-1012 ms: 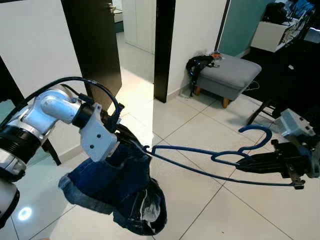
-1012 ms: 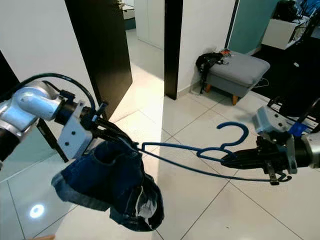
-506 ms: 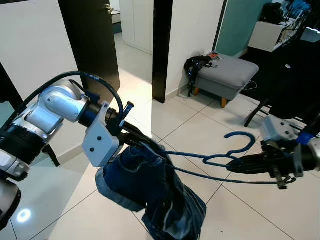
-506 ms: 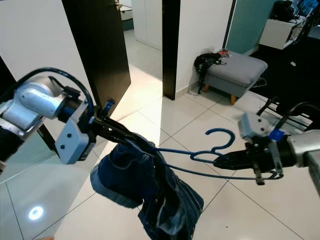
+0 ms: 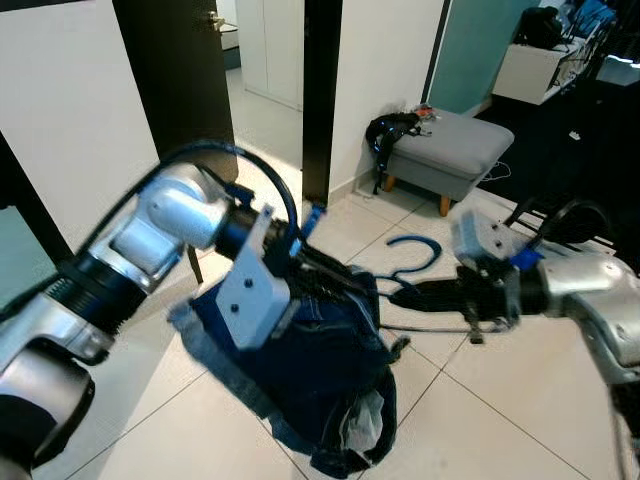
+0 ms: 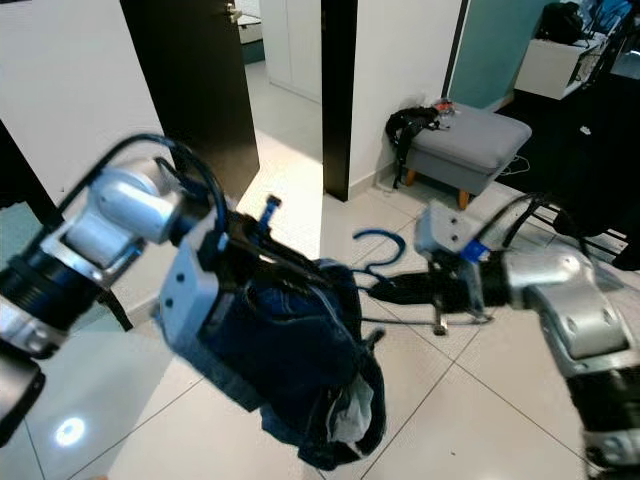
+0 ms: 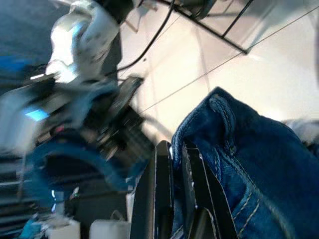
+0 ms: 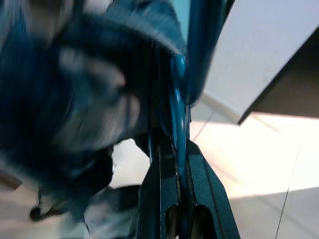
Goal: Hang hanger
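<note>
A blue hanger (image 5: 411, 249) is held level above the tiled floor, with its hook curling up and most of its frame buried inside a dark denim garment (image 5: 320, 370). My right gripper (image 5: 415, 295) is shut on the hanger just below the hook; the right wrist view shows the blue wire (image 8: 199, 50) pinched between the fingers (image 8: 159, 199). My left gripper (image 7: 174, 147) is shut on the denim's seamed edge (image 7: 224, 129), and the garment hangs from it. The two grippers are close together, with the denim (image 6: 300, 370) bunched between them.
A grey footstool (image 5: 460, 150) with a black bag (image 5: 390, 130) on its corner stands by the white wall behind. A dark open door (image 5: 175, 80) is at the back left. Black rack legs (image 5: 535, 212) stand at the right. Pale tiled floor (image 5: 500, 400) lies below.
My right gripper has carried the hanger left while my left arm swung right. The hanger's long frame, bare before, now sits inside the denim.
</note>
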`<state>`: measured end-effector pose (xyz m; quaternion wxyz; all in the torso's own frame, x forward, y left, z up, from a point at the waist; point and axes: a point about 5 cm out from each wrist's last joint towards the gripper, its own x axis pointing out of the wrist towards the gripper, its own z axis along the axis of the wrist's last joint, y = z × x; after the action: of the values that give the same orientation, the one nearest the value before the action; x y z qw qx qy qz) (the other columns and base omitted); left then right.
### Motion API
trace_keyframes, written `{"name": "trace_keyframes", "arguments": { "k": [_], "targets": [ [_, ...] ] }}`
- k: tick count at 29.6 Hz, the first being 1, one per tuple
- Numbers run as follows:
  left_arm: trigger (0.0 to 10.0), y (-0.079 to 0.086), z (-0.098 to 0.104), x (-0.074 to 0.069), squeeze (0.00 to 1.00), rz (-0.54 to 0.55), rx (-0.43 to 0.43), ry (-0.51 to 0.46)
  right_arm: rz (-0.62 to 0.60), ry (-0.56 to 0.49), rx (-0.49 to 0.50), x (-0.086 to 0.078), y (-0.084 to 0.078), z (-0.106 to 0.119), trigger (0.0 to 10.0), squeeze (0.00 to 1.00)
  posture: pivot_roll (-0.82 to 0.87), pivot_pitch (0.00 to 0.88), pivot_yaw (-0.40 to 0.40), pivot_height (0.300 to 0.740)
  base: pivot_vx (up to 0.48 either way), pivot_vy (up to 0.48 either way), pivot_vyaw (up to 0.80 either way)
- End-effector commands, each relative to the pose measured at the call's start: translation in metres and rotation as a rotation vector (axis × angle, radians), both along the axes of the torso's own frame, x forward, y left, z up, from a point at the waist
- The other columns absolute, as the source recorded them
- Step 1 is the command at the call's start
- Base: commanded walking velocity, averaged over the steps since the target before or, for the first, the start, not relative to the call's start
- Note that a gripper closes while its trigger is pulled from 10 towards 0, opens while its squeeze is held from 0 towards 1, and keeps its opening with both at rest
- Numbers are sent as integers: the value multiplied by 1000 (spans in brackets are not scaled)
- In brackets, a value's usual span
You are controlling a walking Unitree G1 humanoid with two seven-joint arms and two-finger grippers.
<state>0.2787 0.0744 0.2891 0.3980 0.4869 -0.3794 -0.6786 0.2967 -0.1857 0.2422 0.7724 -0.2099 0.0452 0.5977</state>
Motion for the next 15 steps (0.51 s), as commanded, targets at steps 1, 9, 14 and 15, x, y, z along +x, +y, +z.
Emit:
{"name": "trace_keyframes", "arguments": {
  "k": [1,9,14,15],
  "targets": [
    [10000,-7,-5,-6,0,-49,30,-27,16,-29,39,0,8,7,10000,0,7,27,11,740,0,0,0],
    [10000,-6,-8,-3,1000,-12,58,-30,32,-30,57,-1,13,9,10000,0,10,32,18,740,0,0,0],
    [10000,-9,18,4,1000,60,-82,-61,43,-18,77,-3,17,7,10000,0,15,36,15,740,0,0,0],
    [10000,-9,26,6,1000,78,-120,-66,46,-14,81,-3,18,6,10000,0,15,36,15,740,0,0,0]
  ]
}}
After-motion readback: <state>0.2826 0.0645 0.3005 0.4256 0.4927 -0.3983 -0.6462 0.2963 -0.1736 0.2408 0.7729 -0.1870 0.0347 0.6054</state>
